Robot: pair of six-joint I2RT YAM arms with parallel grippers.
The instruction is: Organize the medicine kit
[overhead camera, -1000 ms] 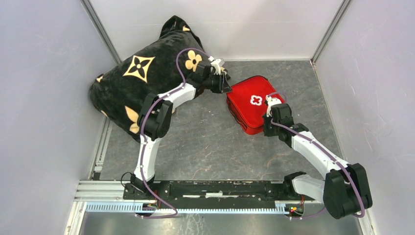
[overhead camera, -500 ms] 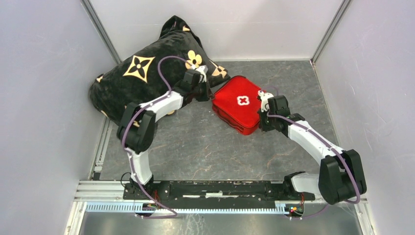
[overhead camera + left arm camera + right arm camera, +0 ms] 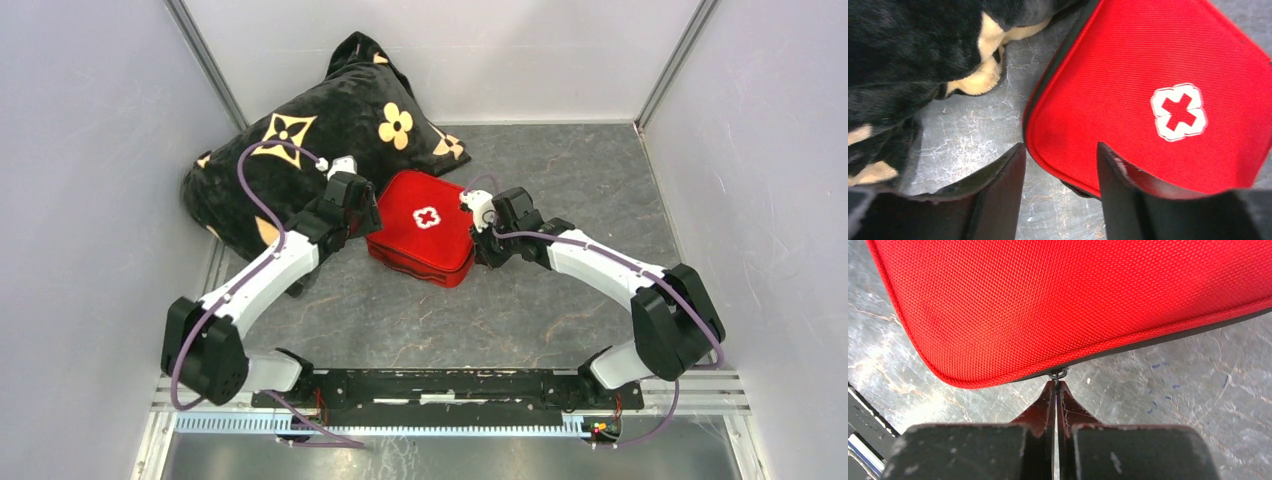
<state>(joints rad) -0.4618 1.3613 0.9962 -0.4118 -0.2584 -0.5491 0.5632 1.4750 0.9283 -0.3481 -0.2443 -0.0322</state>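
The red medicine kit (image 3: pixel 420 228) lies zipped shut on the grey table, its white cross emblem (image 3: pixel 427 217) facing up. In the left wrist view its rounded corner (image 3: pixel 1063 145) reaches in between the fingers of my left gripper (image 3: pixel 1060 165), which is open and straddles that corner at the kit's left side (image 3: pixel 368 215). My right gripper (image 3: pixel 478 243) sits at the kit's right edge. Its jaws are shut on the small metal zipper pull (image 3: pixel 1058 374), just below the red shell (image 3: pixel 1073 305).
A large black pillow with gold flowers (image 3: pixel 300 150) lies at the back left, and its edge (image 3: pixel 908 50) almost touches the kit. White walls (image 3: pixel 90 200) close in left, right and back. Bare grey tabletop (image 3: pixel 540 310) lies in front. A metal rail (image 3: pixel 450 385) spans the near edge.
The kit has slid left and nearer, pulled along with my right gripper at its edge. My left arm swung back from the pillow side and now holds its jaws open at the kit's left corner.
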